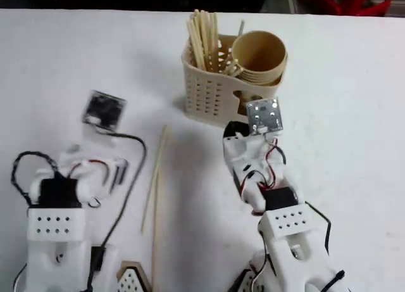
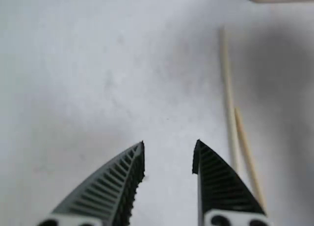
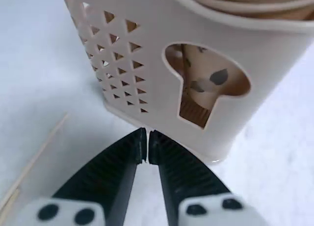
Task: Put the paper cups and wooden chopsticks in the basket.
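Nearest the arms, the left gripper [image 2: 169, 155] hangs low over the bare counter [image 2: 98, 64]. Its fingers are spread moderately apart with nothing between them. The right gripper [image 3: 147, 140] has its fingers closed tip to tip, holding nothing, just in front of the basket's base.

Between the two arms, two loose chopsticks [image 1: 155, 178] lie flat on the counter, nearly parallel and overlapping along part of their length. In the left wrist view they run just beside one finger of the left gripper.

They look light, thin and stiff. Being round and smooth, they would likely roll or slip out of a pinch, and lying flat they leave little room to get under. A grip near the middle of one stick, fingers set across it, seems the steadiest.

Farther back stands the basket [image 1: 205, 95], upright. A bundle of chopsticks [image 1: 202, 35] stands on end in it, and stacked cups [image 1: 259, 54] sit in the other side. Paper cups crush easily, so they want only a gentle hold at the rim.
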`<move>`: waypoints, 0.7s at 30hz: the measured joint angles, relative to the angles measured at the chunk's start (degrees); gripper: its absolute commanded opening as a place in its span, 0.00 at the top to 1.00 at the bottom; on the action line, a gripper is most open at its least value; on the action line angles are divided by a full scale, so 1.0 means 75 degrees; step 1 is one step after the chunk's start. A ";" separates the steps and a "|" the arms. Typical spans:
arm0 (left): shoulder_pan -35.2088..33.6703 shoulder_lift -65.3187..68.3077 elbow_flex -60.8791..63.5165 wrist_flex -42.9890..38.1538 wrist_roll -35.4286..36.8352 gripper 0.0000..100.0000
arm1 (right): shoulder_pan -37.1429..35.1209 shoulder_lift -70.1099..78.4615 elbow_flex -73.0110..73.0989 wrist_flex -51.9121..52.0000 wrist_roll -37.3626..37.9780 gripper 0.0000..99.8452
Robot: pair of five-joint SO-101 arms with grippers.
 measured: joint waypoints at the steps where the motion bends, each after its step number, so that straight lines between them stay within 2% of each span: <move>1: 0.0223 0.0000 0.0000 0.0129 0.0000 0.77 | 0.0035 0.0000 0.0000 0.0000 0.0000 0.98; 7: 0.0938 0.1067 -0.0070 0.0340 0.0000 0.77 | 0.0023 0.0000 0.0000 0.0000 -0.0012 0.98; 15: 0.1348 0.4138 -0.0305 -0.0903 -0.0012 0.77 | 0.0023 0.0000 0.0000 0.0000 -0.0012 0.98; 21: 0.1606 0.5931 -0.1196 -0.1125 -0.0012 0.77 | 0.0023 0.0000 0.0000 0.0000 -0.0012 0.98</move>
